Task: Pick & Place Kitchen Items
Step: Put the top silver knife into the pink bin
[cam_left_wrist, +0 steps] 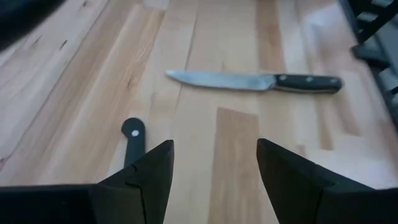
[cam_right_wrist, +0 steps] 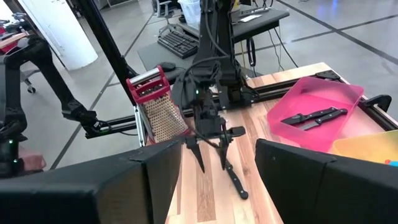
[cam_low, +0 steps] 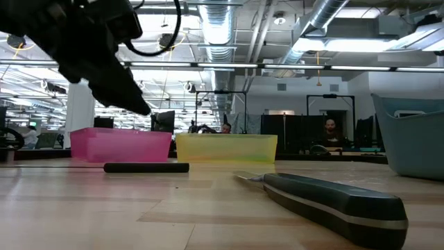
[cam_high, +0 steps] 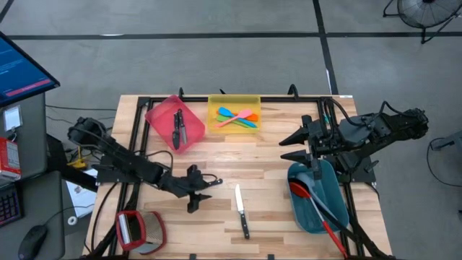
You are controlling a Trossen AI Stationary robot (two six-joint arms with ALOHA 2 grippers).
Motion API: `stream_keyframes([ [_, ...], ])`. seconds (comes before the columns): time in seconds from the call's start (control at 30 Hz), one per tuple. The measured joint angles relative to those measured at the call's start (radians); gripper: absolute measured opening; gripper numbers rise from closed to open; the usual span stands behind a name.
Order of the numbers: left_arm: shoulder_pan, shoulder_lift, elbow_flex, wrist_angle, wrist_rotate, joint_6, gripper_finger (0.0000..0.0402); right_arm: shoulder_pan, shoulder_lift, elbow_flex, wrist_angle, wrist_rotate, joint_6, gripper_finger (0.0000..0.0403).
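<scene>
A steel knife with a black handle (cam_high: 240, 210) lies flat on the wooden table near its front middle; it also shows in the left wrist view (cam_left_wrist: 255, 81) and close up in the low view (cam_low: 333, 201). My left gripper (cam_high: 215, 189) hovers open just left of it, above the table, with a second black handle (cam_left_wrist: 133, 140) lying on the wood under it. My right gripper (cam_high: 285, 148) stands open, high over the right side, beside the teal bin (cam_high: 317, 209). The pink bin (cam_high: 175, 123) holds black-handled knives. The yellow bin (cam_high: 233, 115) holds small coloured spatulas.
The teal bin holds a long red spoon (cam_high: 310, 198) and other long utensils. A red-framed grater (cam_high: 137, 230) lies at the table's front left corner. Bare wood stretches between the knife and the teal bin. A black frame rail (cam_high: 216, 99) runs along the table's far edge.
</scene>
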Motion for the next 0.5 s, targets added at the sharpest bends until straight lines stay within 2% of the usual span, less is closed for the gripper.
stream_keyframes([
  [0.2, 0.006, 0.063, 0.006, 0.0, -0.016, 0.0, 0.0211, 0.0, 0.0, 0.0, -0.006, 0.0, -0.001, 0.0202],
  [0.5, 0.018, 0.075, 0.006, 0.005, -0.017, 0.011, 0.0211, 0.0, 0.0, 0.0, -0.005, 0.0, -0.001, 0.0202],
])
